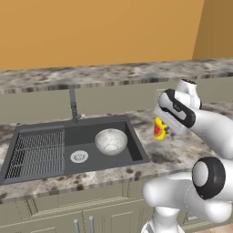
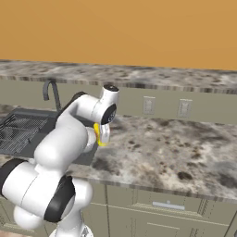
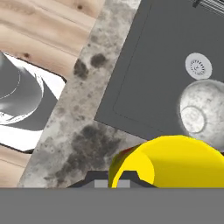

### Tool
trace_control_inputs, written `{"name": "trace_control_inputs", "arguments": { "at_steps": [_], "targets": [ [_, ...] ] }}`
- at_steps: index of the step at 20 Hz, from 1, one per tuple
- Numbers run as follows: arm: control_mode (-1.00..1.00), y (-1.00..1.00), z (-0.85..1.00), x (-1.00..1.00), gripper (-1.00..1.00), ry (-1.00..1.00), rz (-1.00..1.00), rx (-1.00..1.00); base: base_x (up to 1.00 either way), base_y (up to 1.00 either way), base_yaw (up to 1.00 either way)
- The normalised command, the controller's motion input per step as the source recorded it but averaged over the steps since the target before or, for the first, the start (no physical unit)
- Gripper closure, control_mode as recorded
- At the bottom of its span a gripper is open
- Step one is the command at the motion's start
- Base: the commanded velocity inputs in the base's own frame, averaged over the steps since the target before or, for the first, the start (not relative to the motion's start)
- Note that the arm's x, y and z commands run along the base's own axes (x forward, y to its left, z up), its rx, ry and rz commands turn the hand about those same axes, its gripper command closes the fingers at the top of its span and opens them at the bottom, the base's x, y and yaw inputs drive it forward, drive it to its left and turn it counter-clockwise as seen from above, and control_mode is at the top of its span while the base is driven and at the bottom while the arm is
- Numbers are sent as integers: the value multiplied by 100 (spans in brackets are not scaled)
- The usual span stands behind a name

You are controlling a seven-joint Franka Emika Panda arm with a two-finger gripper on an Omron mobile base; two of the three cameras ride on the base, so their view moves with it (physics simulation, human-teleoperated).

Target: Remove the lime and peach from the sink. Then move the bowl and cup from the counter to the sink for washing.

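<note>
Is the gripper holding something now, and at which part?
Yes: the gripper holds the yellow cup, lifted above the counter; the exact place of hold is hidden.

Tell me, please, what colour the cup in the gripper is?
Yellow with a reddish lower part; the cup shows best in the left base view.

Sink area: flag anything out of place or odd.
Nothing is spilled or damaged. The bowl sits upright in the sink by the drain. The one thing off its surface is the cup, held tilted above the counter right of the sink.
</note>
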Motion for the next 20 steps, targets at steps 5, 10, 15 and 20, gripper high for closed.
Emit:
{"name": "trace_control_inputs", "arguments": {
  "at_steps": [5,10,15,20],
  "targets": [
    [-100,42,0,0,100,-1,24,0,0,0,0],
    [-100,42,0,1,100,-4,21,0,0,0,0],
    [-100,41,0,4,100,-7,19,0,0,0,0],
    [-100,26,-2,6,100,-7,17,0,0,0,0]
  ]
}}
